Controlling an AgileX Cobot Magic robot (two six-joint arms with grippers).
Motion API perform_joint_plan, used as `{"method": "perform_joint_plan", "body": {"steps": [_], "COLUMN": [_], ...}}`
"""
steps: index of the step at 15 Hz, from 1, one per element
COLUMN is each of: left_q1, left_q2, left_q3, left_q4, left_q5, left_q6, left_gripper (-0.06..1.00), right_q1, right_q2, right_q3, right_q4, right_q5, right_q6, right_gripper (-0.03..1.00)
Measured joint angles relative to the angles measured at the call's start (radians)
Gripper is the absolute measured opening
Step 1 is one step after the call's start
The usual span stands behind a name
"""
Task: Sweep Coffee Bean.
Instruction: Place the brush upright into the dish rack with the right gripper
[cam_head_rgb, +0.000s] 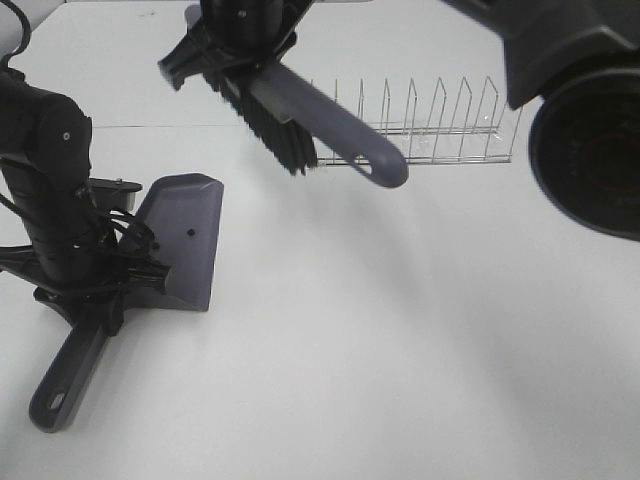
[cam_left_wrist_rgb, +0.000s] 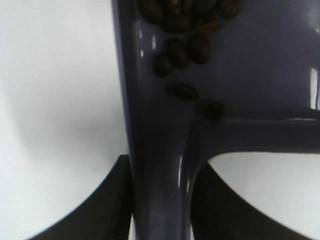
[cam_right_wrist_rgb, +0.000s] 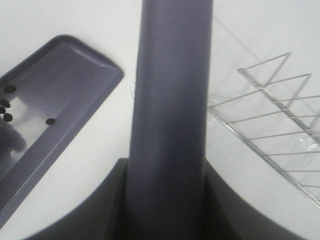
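Observation:
A grey-purple dustpan (cam_head_rgb: 180, 240) lies on the white table at the left. My left gripper (cam_head_rgb: 95, 295) is shut on its handle (cam_left_wrist_rgb: 160, 200), fingers (cam_left_wrist_rgb: 107, 200) on both sides. Several coffee beans (cam_left_wrist_rgb: 182, 30) lie inside the pan near the handle; one bean (cam_head_rgb: 190, 232) shows from above, and a few beans (cam_right_wrist_rgb: 7, 104) show in the right wrist view. My right gripper (cam_head_rgb: 235, 45) is shut on the grey brush handle (cam_right_wrist_rgb: 170, 110) and holds the brush (cam_head_rgb: 290, 115), with black bristles (cam_head_rgb: 272, 130), in the air above the table, right of the dustpan (cam_right_wrist_rgb: 55, 100).
A wire dish rack (cam_head_rgb: 425, 130) stands at the back right behind the brush; it also shows in the right wrist view (cam_right_wrist_rgb: 280, 115). My dark right arm (cam_head_rgb: 585, 150) fills the upper right of the high view.

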Motion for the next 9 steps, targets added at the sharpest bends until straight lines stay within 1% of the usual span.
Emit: {"method": "perform_joint_plan", "body": {"steps": [1,2,3,5,7,8,9], "left_q1": [0.0,0.0,0.0,0.0,0.0,0.0,0.0], "left_q2": [0.0,0.0,0.0,0.0,0.0,0.0,0.0], "left_q3": [0.0,0.0,0.0,-0.001,-0.001,-0.001,-0.001], "left_q4": [0.0,0.0,0.0,0.0,0.0,0.0,0.0], "left_q5": [0.0,0.0,0.0,0.002,0.002,0.002,0.002], "left_q6": [0.0,0.0,0.0,0.0,0.0,0.0,0.0], "left_gripper": [0.26,0.26,0.26,0.26,0.26,0.26,0.26], "right_q1": [-0.026,-0.105,-0.151,-0.264,-0.385,-0.417,-0.469], "right_q2": [-0.033,-0.093,-0.126,-0.214,-0.284,-0.299,-0.327], "right_q3": [0.0,0.011,0.04,0.162,0.309,0.352,0.435], "right_q4": [-0.004,-0.005,-0.005,0.002,0.038,0.05,0.071], "right_q5": [0.001,0.001,0.001,0.0,-0.001,-0.001,-0.001], "right_q6": [0.0,0.0,0.0,0.0,0.0,0.0,0.0], "right_gripper": [0.28,0.28,0.28,0.28,0.28,0.28,0.28]}}
